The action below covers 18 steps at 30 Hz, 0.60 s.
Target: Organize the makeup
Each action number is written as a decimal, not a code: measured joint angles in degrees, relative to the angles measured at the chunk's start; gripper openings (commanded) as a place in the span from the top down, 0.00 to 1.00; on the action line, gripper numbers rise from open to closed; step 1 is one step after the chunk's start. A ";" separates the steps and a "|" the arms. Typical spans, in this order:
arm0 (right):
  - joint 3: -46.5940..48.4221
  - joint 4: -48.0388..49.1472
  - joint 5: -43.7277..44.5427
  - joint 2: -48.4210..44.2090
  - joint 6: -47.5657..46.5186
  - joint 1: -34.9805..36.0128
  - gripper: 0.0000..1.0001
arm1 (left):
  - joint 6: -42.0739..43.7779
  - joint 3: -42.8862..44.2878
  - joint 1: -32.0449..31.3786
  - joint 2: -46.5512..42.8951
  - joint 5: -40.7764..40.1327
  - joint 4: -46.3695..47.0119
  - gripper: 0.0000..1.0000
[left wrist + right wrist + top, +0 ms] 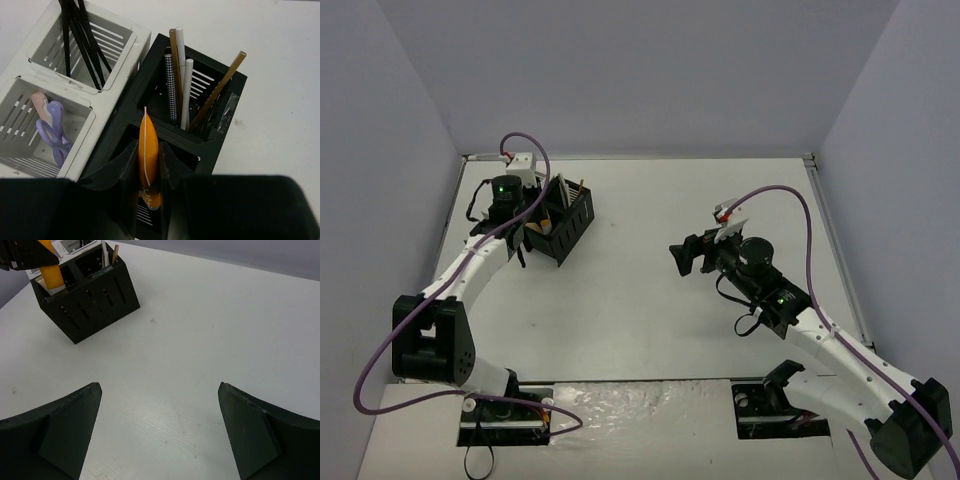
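Observation:
My left gripper [149, 145] is shut on a small orange tube [148, 150], which it holds upright in the near compartment of the black mesh box [227, 120]. The tube's lower end sits below the rim. The far compartment holds checkered, tan and white pencils [176, 85]. In the white box [130, 47] beside it stand thin black brushes [80, 42], with a lilac looped piece [52, 132] in the other compartment. From above, the left gripper [542, 222] is over the black box [570, 232]. My right gripper [159, 385] stands open over bare table, well right of the box [90, 300].
The boxes stand at the table's back left, close to the left wall. Grey walls close in the table on three sides. The right gripper [677, 256] hovers near the middle, and purple cables loop over both arms.

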 measured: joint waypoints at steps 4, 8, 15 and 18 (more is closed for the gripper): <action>0.00 -0.11 -0.01 0.00 0.00 0.00 0.00 | 0.13 -0.80 0.13 0.67 0.79 1.66 0.80; 0.00 -0.13 0.00 -0.03 0.00 -0.02 0.00 | 0.28 -1.82 0.11 0.72 1.35 3.85 0.54; 0.00 -0.86 0.02 -1.00 -0.03 -0.02 0.00 | 0.19 -2.36 0.13 0.50 0.93 4.84 0.23; 0.00 -1.45 0.30 -1.52 -0.22 -0.02 0.00 | -0.05 -2.36 0.13 -0.83 -0.10 4.20 0.11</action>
